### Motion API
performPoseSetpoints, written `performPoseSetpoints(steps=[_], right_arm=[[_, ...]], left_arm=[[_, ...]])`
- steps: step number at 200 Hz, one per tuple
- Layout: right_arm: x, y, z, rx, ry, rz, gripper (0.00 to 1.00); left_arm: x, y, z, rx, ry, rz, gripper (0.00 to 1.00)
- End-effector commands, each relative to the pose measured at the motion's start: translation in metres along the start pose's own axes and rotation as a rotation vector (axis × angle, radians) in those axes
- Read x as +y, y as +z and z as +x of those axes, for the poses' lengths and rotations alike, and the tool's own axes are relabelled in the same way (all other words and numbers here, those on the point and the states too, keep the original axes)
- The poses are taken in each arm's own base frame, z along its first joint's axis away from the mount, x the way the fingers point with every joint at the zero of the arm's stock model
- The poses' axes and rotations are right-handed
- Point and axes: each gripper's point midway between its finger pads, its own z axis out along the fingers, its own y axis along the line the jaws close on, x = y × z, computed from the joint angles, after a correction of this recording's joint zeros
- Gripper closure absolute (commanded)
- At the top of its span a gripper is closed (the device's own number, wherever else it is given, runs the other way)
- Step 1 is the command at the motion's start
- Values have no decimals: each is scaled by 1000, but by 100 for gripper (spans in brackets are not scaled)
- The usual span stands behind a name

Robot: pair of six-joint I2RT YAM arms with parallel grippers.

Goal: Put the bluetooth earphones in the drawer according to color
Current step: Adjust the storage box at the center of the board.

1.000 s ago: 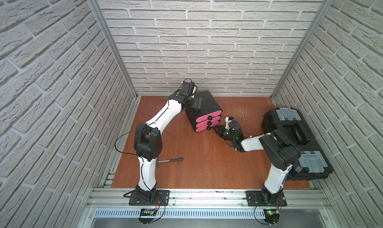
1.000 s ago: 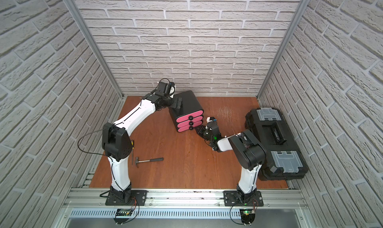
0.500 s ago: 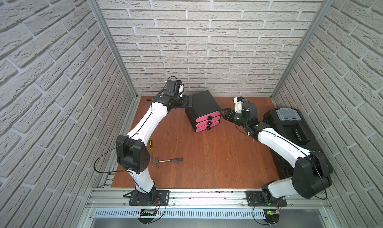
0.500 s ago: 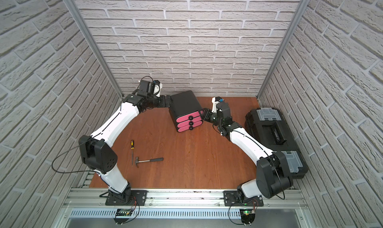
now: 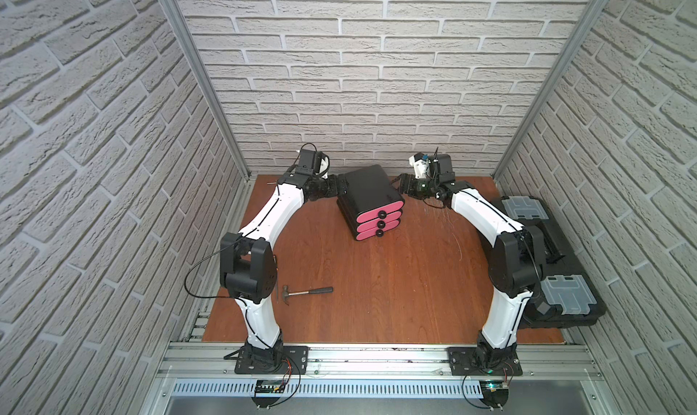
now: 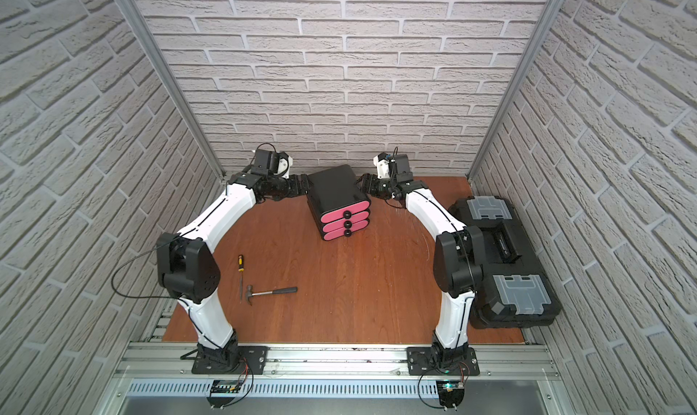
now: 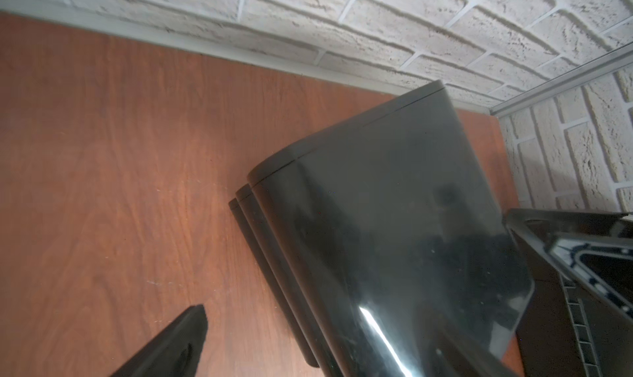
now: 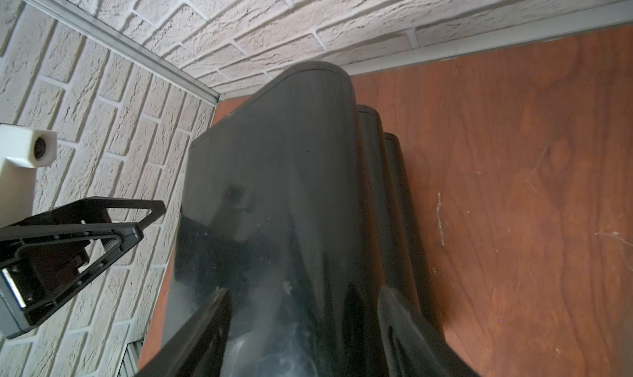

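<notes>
Drawer (image 5: pixel 371 196) at the back of the table (image 5: pixel 377 281), all three pink fronts (image 5: pixel 377 216) shut. No bluetooth earphones visible anywhere. Left gripper (image 5: pixel 341 187) spread wide at one flank. Right gripper (image 5: pixel 399 181) fingers apart astride the other, possibly touching the glossy shell. Risk: shoving or tipping the light cabinet, or slipping on smooth plastic, if closed or swung carelessly.

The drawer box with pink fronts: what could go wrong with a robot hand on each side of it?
The left hand and right hand flank the drawer, both open; a nudge might slide or twist it. All three pink fronts are shut and no earphones are in view, so sorting could stall.
</notes>
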Motion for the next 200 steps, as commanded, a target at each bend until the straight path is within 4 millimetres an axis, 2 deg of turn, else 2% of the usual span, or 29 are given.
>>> performPoseSetpoints(steps=[1,32,36,66,110,140,163,200], right_arm=[[19,6,11,87,-34,-117,27],[29,12,36,139,-36,-168,30],[39,2,33,118,-53,-184,30],[50,-8,56,113,-55,-200,32],[42,-28,80,76,-35,-142,32],[31,-52,96,47,-41,-60,31],[20,-76,106,19,-62,36,27],[5,-121,116,-54,-135,192,6]], left_arm=[[-2,15,0,7,-19,53,2],[-4,28,9,29,-34,87,2],[-6,30,11,32,-34,92,2],[-25,31,23,50,1,118,2],[-48,26,58,67,30,149,2],[-55,12,82,47,26,159,2],[-54,-4,90,18,23,146,2],[-36,-49,85,-83,56,38,2]])
